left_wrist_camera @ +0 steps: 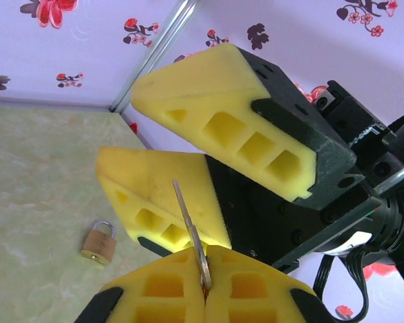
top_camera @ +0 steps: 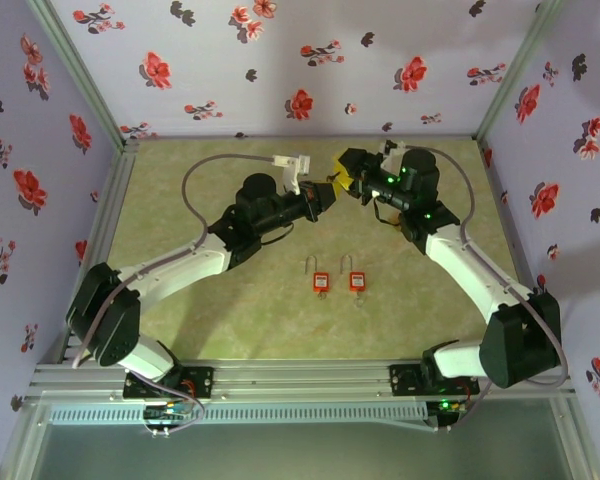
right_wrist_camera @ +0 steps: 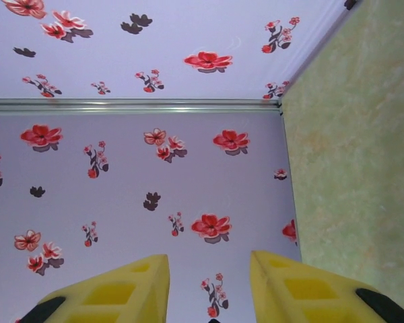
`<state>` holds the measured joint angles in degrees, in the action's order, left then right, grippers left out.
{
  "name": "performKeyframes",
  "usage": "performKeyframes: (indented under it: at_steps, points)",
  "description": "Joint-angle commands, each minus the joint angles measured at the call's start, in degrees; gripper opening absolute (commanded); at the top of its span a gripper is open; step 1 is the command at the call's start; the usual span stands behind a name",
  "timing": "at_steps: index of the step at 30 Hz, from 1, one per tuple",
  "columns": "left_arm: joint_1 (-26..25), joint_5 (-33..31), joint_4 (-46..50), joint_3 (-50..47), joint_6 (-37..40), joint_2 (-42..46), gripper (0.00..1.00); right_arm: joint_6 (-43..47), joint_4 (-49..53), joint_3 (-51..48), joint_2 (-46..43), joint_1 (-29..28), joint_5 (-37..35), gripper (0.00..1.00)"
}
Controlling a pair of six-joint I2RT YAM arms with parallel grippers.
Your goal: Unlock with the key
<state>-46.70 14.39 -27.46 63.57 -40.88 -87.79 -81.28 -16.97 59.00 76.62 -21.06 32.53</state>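
Surroundings: flowered walls (top_camera: 280, 70) are closing in a green marbled bench (top_camera: 230, 320), with both arms meeting at the upper centre of the top view.
Key (left_wrist_camera: 187, 222): it is standing up from the bottom centre of the left wrist view, bow hidden in the grip and thin blade slanting up and left, lifted off the bench.
Risk: a handover looks to be underway. If the receiving claw is closing off-line, it may be twisting the blade in the soft pads or knocking it loose, and the key would be dropping to the bench.
Key versus claws: the blade is lying across the face of the right claw's lower finger, its tip near the gap between the two fingers; whether it is touching that finger I cannot tell.
Left claw (left_wrist_camera: 205, 269): pressed together, pinching the key at its base.
Right claw (left_wrist_camera: 121, 128): fingers standing spread, gripping nothing; the right wrist view is showing the same gap (right_wrist_camera: 209, 282).
Padlocks: a brass padlock (left_wrist_camera: 99, 242) is lying on the bench at lower left of the left wrist view, well apart from the key; two red padlocks (top_camera: 321, 281) are lying side by side at the centre of the top view.
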Motion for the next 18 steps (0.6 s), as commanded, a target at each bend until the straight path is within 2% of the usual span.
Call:
performKeyframes:
  at_steps: [1,12,18]
  points:
    - [0.85,1.23,-4.41,-0.42,-3.52,-1.34,0.00,-1.33,-4.30,-1.29,-0.30,-0.65,-1.59,0.33]
    - [1.77,2.04,-6.46,-0.46,-6.25,-2.48,0.00,-1.08,-4.22,-1.31,-0.18,-2.06,-2.21,0.20]
    - [1.84,3.08,-7.23,-0.80,-5.20,-2.37,0.00,-0.46,-2.45,-0.23,0.41,-2.42,-2.20,0.01]
